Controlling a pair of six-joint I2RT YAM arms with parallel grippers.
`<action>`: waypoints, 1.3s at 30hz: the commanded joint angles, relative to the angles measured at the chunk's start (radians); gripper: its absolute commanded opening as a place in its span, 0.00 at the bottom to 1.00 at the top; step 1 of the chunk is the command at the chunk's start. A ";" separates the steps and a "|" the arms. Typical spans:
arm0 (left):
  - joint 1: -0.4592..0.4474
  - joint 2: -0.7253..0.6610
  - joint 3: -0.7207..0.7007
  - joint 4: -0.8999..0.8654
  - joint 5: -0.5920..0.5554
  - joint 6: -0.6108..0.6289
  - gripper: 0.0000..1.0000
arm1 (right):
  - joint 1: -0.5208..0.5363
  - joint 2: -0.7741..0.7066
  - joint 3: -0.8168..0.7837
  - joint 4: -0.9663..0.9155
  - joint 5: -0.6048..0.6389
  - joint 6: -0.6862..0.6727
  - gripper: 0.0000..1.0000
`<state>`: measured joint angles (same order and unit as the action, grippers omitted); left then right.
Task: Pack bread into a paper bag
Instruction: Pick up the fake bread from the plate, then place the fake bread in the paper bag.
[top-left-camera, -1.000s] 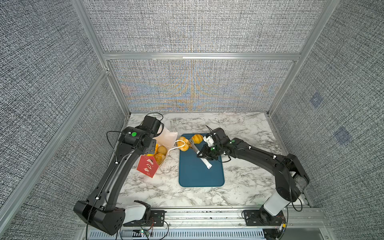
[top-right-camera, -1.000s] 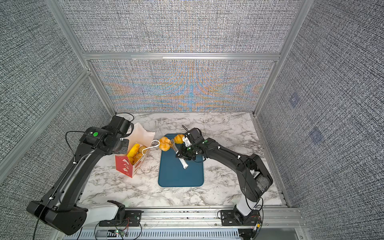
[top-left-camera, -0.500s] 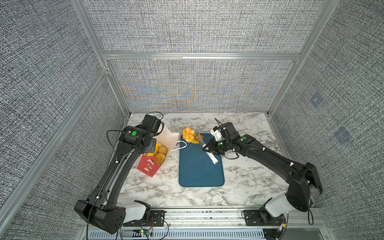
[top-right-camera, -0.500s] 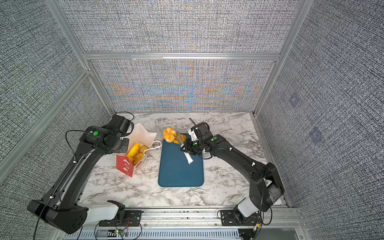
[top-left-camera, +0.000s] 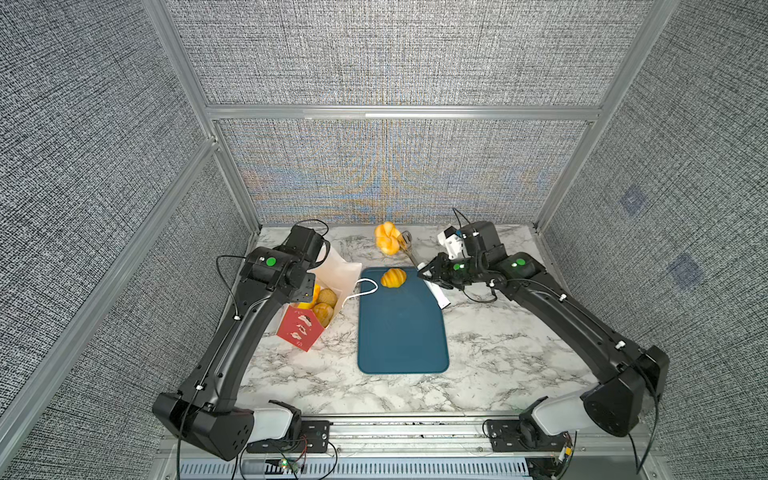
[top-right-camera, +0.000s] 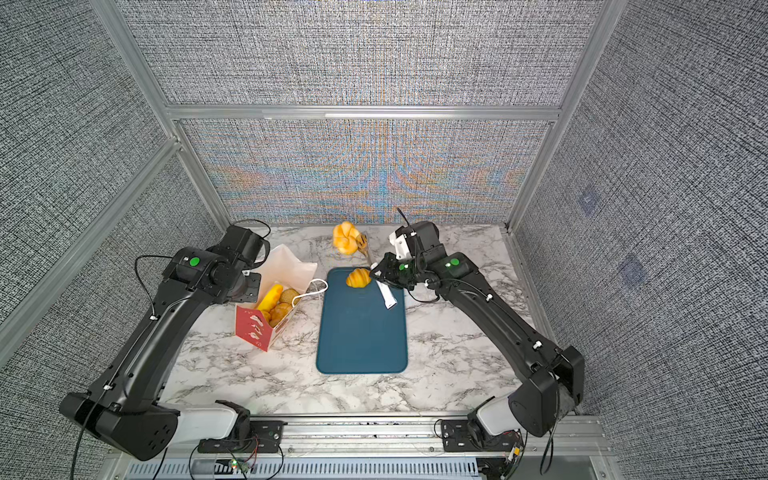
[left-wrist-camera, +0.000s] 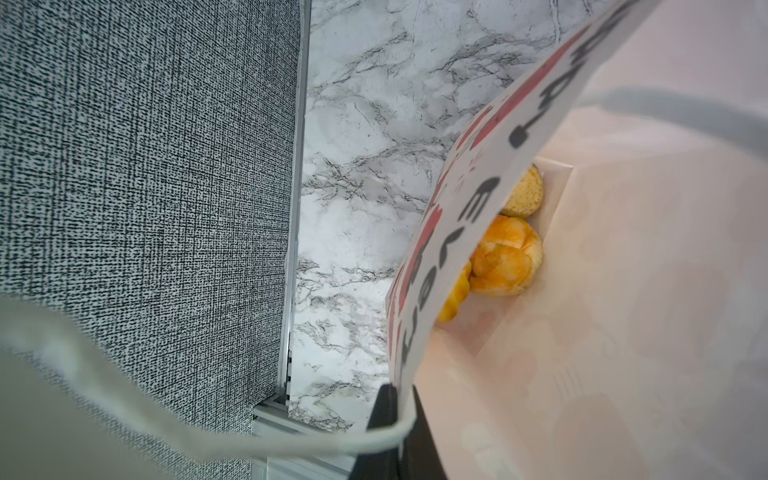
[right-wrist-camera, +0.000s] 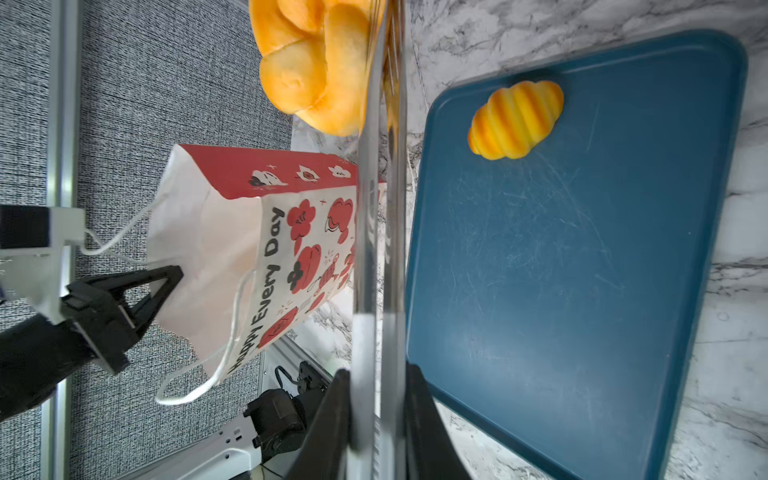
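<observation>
Our right fingers (right-wrist-camera: 338, 415) clamp tongs (right-wrist-camera: 376, 208) holding the knot roll (top-left-camera: 386, 237); left fingers (right-wrist-camera: 158, 282) pinch the paper bag (top-left-camera: 338, 270), toward the left edge of the bench (top-left-camera: 498, 353).

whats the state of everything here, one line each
paper bag: open, bread inside
knot roll: gripped in tongs, up off the table
croissant: lying loose on tray
tongs: closed on knot roll
tray: flat on table
left gripper: shut on paper bag edge
right gripper: shut on tongs
</observation>
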<state>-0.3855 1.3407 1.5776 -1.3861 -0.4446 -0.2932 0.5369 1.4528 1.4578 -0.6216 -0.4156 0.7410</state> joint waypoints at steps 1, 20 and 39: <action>-0.001 0.006 0.010 0.017 0.003 -0.003 0.02 | 0.000 -0.005 0.056 -0.023 -0.010 -0.015 0.16; -0.001 0.037 0.033 0.023 0.017 0.002 0.02 | 0.100 0.043 0.253 -0.041 -0.069 -0.028 0.17; -0.001 0.040 0.028 0.025 0.016 0.003 0.02 | 0.247 0.099 0.253 -0.018 -0.063 -0.017 0.17</action>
<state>-0.3855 1.3788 1.6024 -1.3842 -0.4229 -0.2924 0.7784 1.5574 1.7210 -0.6819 -0.4778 0.7273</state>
